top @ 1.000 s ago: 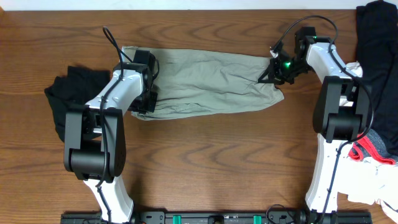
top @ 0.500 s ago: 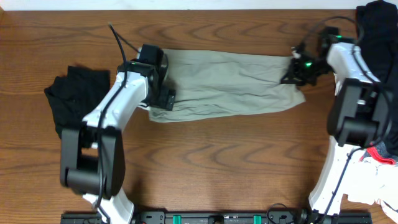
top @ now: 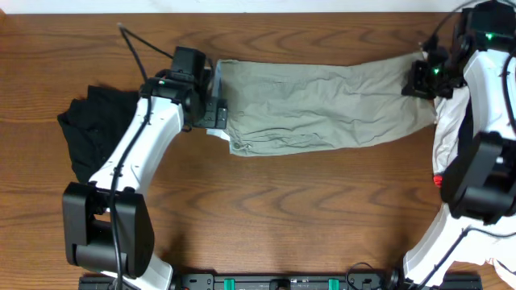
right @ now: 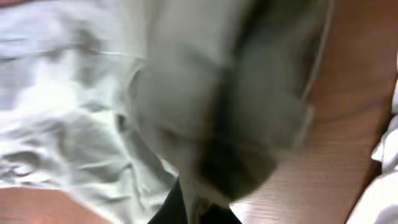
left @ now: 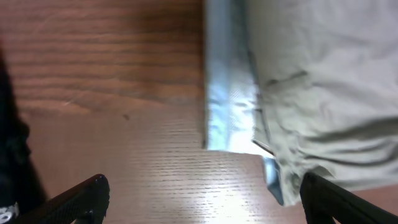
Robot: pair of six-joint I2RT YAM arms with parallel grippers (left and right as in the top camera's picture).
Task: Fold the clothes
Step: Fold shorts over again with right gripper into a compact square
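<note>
The counter (top: 282,209) is brown wood with a strong wavy grain, smooth, and shows a soft sheen in the left wrist view. The shorts (top: 322,105) are matt khaki-green woven cloth, creased all over. At their 9 o'clock end a pale, faintly shiny lining (left: 227,106) shows a fine weave. The black garment (top: 93,129) at the counter's 9 o'clock is matt and soft. The left arm (top: 137,153) has a smooth white plastic shell, and the left pincer (left: 202,199) has matt black fingers (left: 84,194).
</note>
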